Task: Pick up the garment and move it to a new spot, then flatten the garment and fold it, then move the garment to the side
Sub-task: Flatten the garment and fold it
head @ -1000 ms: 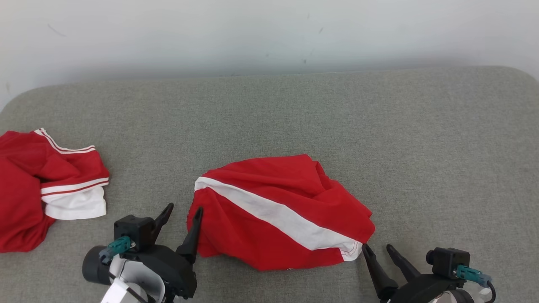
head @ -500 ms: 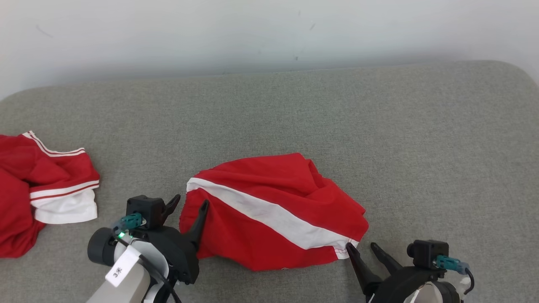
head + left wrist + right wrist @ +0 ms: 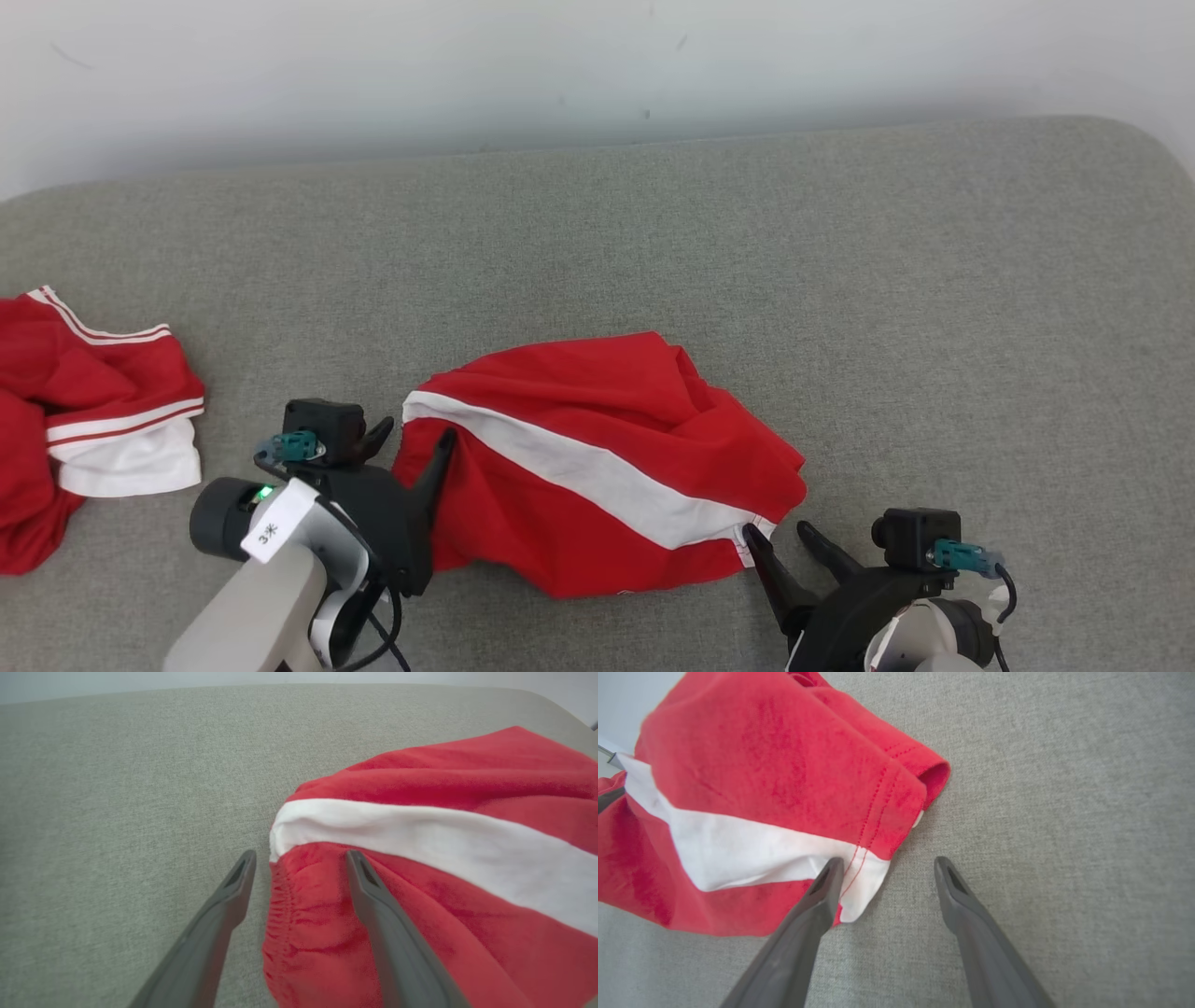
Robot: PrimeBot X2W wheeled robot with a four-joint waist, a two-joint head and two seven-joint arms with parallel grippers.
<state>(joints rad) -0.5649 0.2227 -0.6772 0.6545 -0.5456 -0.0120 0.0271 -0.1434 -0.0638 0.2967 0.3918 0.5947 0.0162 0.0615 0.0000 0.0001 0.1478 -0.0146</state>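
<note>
surface point(image 3: 840, 280): grey fabric | garment point(image 3: 597, 467): red, white stripe, bunched at lower centre of head view | left end effector point(image 3: 417, 431): wide, straddling elastic edge | right end effector point(image 3: 775, 529): wide, at hem corner | step: pre-grasp for pick-up | next: likely pinch both edges, lift together

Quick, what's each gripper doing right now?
Left gripper: open, straddling the red garment's edge, holding nothing.
Right gripper: open, at the garment's corner, holding nothing.
</note>
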